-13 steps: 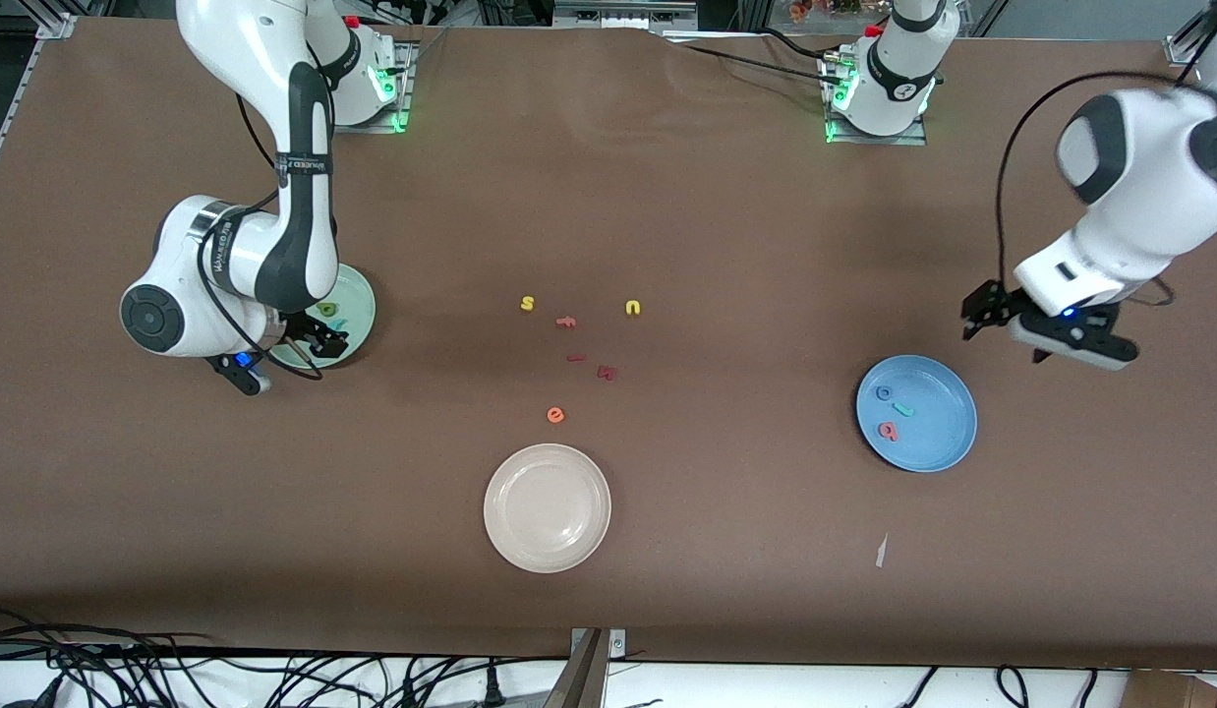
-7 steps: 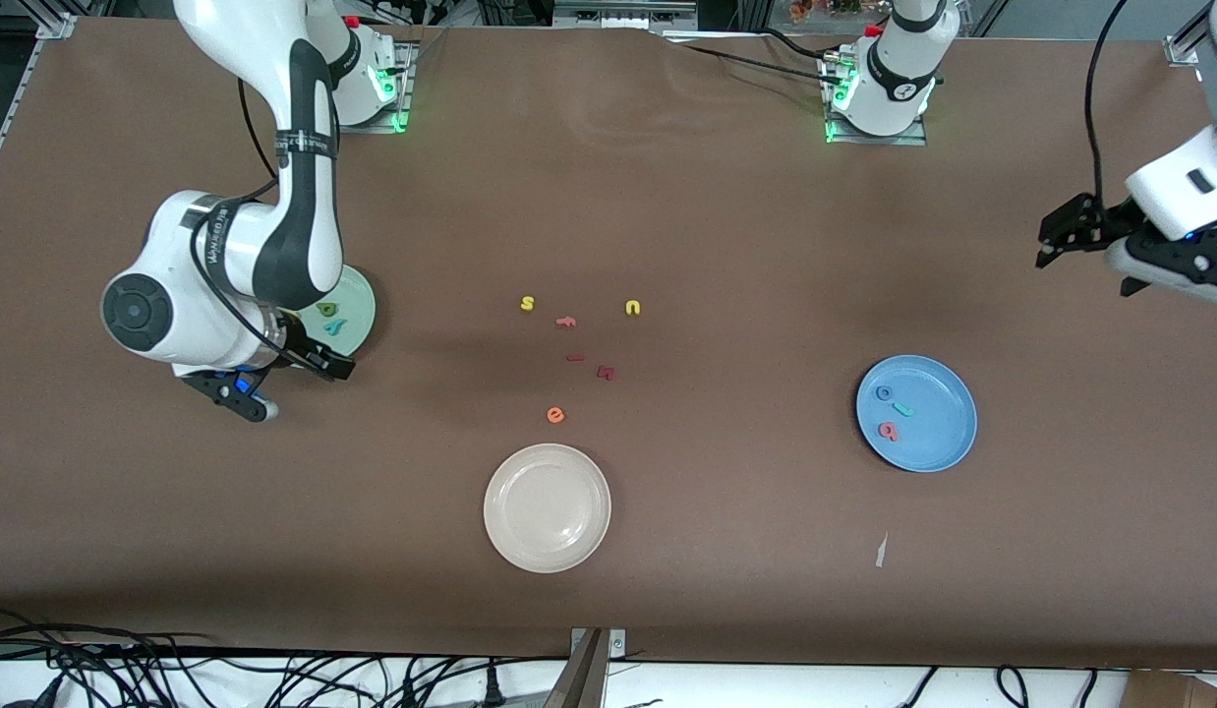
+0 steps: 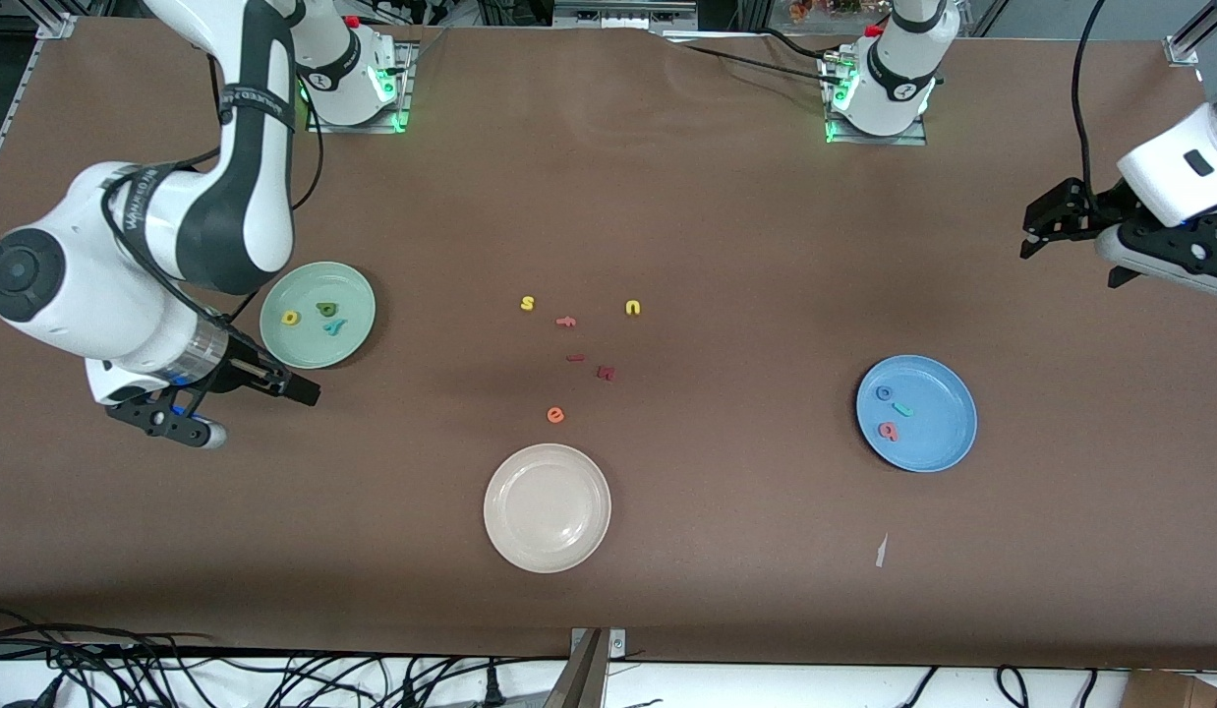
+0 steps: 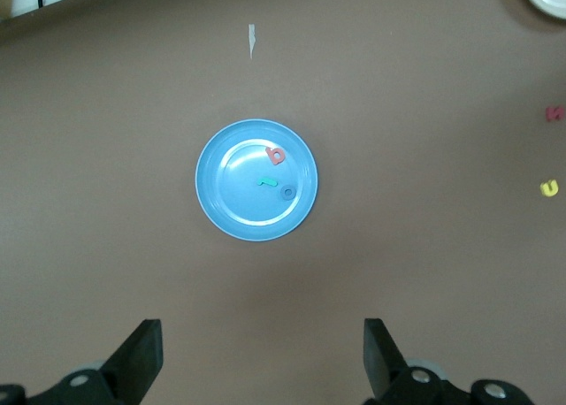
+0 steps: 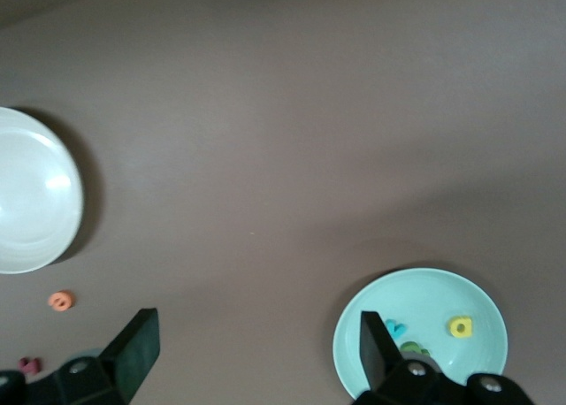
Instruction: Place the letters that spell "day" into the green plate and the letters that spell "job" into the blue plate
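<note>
Nearest the front camera, a round cream-white plate [image 3: 547, 507] is sitting bare on the brown table [image 3: 726, 226], serving no purpose for either word. Slightly farther, the round medium-blue plate [image 3: 916, 413] is carrying the foam letters of "job": the blue ring "o" [image 3: 883, 393], the teal hooked "j" [image 3: 902, 409] and the salmon-pink "b" [image 3: 889, 430]. Level with it, the orange "e" [image 3: 555, 415] and, farther still, the yellow "s" [image 3: 527, 304] and yellow "u" [image 3: 632, 308] are lying loose mid-table (leftovers, belonging to neither word). Toward the right arm's end, the round pale mint-green plate [image 3: 318, 315] is holding the yellow "a" [image 3: 290, 317], dark green "d" [image 3: 326, 309] and teal "y" [image 3: 332, 326]. Both words seem sorted, which explains the arms standing clear. The right gripper [image 3: 286, 383] is hovering over bare table beside the green plate, jaws wide and carrying nothing; the left gripper [image 3: 1059, 218] is hanging high over the table at its own end, equally spread and unladen.
</note>
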Controlling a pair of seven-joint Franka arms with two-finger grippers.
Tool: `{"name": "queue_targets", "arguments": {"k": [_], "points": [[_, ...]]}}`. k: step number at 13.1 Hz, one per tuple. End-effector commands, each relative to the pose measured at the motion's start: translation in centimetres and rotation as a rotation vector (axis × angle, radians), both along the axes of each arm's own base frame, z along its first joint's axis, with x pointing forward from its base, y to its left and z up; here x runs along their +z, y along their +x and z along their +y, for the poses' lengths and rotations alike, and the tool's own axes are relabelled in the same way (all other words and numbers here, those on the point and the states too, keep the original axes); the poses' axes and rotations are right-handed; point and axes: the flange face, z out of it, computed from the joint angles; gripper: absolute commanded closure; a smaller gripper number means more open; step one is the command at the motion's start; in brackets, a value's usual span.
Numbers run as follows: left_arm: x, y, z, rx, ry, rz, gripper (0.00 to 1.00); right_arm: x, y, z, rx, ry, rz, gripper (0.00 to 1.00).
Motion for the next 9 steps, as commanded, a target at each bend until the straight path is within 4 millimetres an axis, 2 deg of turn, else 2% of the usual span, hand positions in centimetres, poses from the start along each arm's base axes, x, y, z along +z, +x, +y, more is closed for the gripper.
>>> {"name": "queue_targets", "arguments": {"k": [1,2,4,6,7,9], "points": [[1.0,0.6,-0.1,0.164,-0.021,0.013,0.0,4.4,-0.8,-0.6,0.039,0.095,-0.032,0.0],[1.1,0.6,-0.2,0.163,-0.022,0.013,0.0,4.7,-1.0,-0.7,0.061,0.07,-0.026,0.0],[1.0,0.5,-0.3,0.162,-0.021,0.025,0.0,6.1,-1.9,0.4,0.143,-0.001,-0.02,0.0],[1.1,0.5,-0.4,0.161,-0.021,0.024,0.0,6.6,-2.3,-0.2,0.177,-0.09,-0.007,0.0],[1.1,0.5,-0.7,0.155,-0.017,0.023,0.0,7.5,-2.9,0.4,0.204,-0.084,-0.002,0.0],[1.1,0.5,-0.9,0.153,-0.014,0.023,0.0,8.8,-3.5,-1.9,0.21,-0.041,0.013,0.0]]}}
